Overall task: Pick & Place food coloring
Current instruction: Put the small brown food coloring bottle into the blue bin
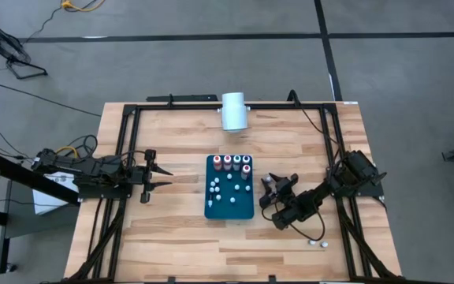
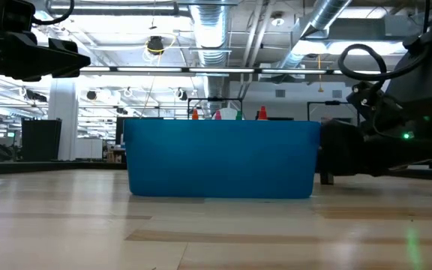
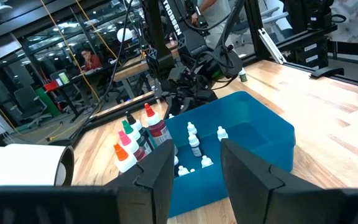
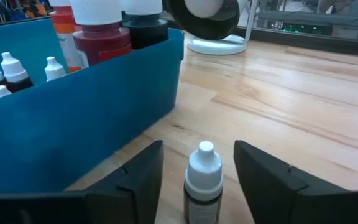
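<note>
A blue tray in the middle of the table holds the food coloring: a row of taller bottles with red, green and dark bodies at its far end, and several tiny whitish ones standing on its floor. One more small bottle, dark with a white cap, stands upright on the wood just right of the tray. My right gripper is open, low over the table, one finger on either side of that bottle with a gap on both sides. My left gripper hovers open, left of the tray.
A large white cylinder lies at the table's far edge. Two tiny white pieces lie on the wood near the front right. Black frame rails run along the table's sides. Bare wood lies in front of the tray.
</note>
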Tool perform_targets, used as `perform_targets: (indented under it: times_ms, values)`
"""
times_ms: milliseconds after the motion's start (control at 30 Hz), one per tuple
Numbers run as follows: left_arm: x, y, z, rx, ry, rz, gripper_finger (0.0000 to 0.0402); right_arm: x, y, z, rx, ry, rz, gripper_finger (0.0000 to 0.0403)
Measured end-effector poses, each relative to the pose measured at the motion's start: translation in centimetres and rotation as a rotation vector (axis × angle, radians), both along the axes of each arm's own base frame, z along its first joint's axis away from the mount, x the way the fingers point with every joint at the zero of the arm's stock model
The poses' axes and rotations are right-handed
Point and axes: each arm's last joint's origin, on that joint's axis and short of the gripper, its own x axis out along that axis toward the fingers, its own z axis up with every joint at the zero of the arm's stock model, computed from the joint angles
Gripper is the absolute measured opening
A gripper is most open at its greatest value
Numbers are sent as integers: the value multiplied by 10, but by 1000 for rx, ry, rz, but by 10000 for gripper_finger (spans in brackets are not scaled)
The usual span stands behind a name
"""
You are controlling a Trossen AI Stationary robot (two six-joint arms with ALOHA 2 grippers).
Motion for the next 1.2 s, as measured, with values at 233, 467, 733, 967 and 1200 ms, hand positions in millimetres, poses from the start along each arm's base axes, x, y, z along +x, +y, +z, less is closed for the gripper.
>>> perform_targets:
  times_ms: [233, 467, 733, 967, 1200]
  values:
    - [0, 0, 0, -1, 0, 0, 123, -2, 5, -1, 19, 40, 45, 216]
    - [0, 0, 0, 0, 0, 0, 123, -3, 8, -2, 15, 87, 82, 213]
    - [0, 0, 0, 0, 0, 0, 123, -6, 9, 13, 22, 149, 123, 208]
    - [0, 0, 0, -1, 0, 0, 123, -20, 4, 46, 70, 271, 172, 208]
    - [0, 0, 0, 1, 0, 0, 123, -39, -10, 86, 213, 453, 220, 219]
